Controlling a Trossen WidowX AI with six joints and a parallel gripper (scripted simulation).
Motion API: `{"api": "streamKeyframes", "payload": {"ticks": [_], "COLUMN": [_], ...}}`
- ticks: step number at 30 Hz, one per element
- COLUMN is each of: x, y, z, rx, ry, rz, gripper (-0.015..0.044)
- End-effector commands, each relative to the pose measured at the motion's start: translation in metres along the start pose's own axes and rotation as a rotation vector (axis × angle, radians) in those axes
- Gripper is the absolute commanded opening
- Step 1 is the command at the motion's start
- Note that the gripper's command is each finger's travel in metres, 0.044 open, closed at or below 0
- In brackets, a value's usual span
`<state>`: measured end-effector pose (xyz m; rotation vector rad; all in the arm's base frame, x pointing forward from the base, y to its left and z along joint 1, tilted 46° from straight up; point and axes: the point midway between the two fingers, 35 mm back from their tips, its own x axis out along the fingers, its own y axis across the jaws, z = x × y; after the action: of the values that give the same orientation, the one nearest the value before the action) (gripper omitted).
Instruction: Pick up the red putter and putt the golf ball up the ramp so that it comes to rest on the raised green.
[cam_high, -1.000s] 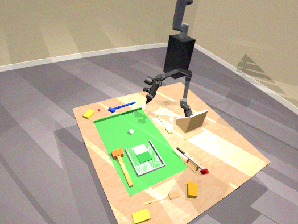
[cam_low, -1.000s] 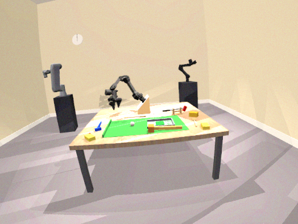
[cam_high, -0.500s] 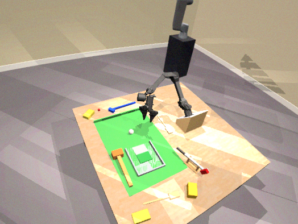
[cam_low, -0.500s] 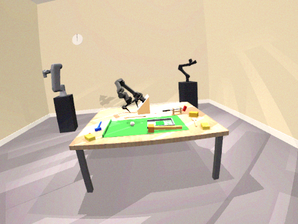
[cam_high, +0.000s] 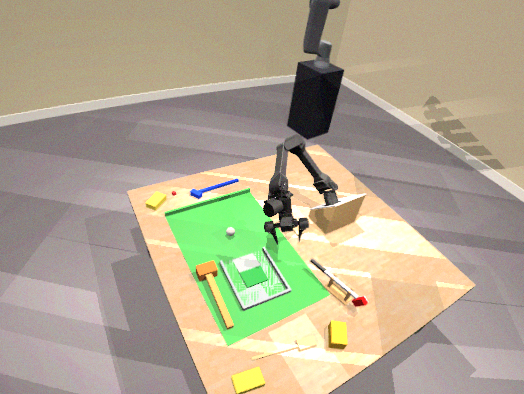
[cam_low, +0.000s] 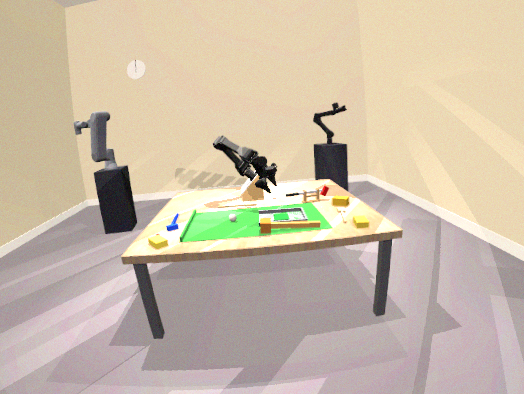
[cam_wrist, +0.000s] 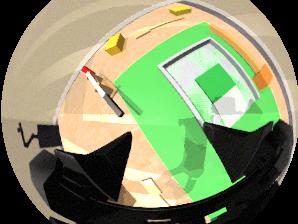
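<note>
The red putter (cam_high: 359, 301) (cam_low: 324, 190) (cam_wrist: 96, 84) has a red head, a pale shaft and a black grip, and lies propped on a small wooden rack (cam_wrist: 110, 88). My gripper (cam_high: 288, 241) (cam_low: 272, 188) (cam_wrist: 168, 131) is open and empty, above the mat's edge, on the grip side of the putter and apart from it. The white golf ball (cam_high: 230, 231) (cam_low: 232, 218) rests on the green mat (cam_high: 200, 235) (cam_low: 215, 230); the wrist view does not show it. The pale ramp (cam_high: 246, 262) (cam_wrist: 237, 112) leads to the raised green (cam_high: 253, 276) (cam_low: 281, 217) (cam_wrist: 215, 82) inside a grey border.
An orange mallet (cam_high: 219, 300) (cam_low: 292, 225) (cam_wrist: 262, 78) lies beside the ramp. A blue club (cam_high: 217, 187) (cam_low: 173, 225) lies behind the mat's end wall. An upright panel (cam_high: 340, 216) stands by the arm's base. Yellow blocks (cam_high: 338, 334) (cam_high: 248, 380) (cam_high: 156, 201) and a thin wooden tool (cam_high: 277, 352) lie around.
</note>
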<state>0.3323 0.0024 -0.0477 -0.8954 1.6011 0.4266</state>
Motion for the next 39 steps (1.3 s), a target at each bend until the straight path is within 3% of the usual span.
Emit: {"api": "streamKeyframes", "payload": {"ticks": [1, 8, 18, 39], "x": [0.032, 0.075, 0.077, 0.119], "y": [0.053, 0.127, 0.129, 0.118], "z": [0.03, 0.043, 0.045, 0.026], "rx": [-0.327, -0.762, -0.768, -0.767], "ry": [0.092, 0.231, 0.232, 0.234], "rz": [0.021, 0.043, 0.043, 0.042], "gripper": [0.044, 0.044, 0.044, 0.044]}}
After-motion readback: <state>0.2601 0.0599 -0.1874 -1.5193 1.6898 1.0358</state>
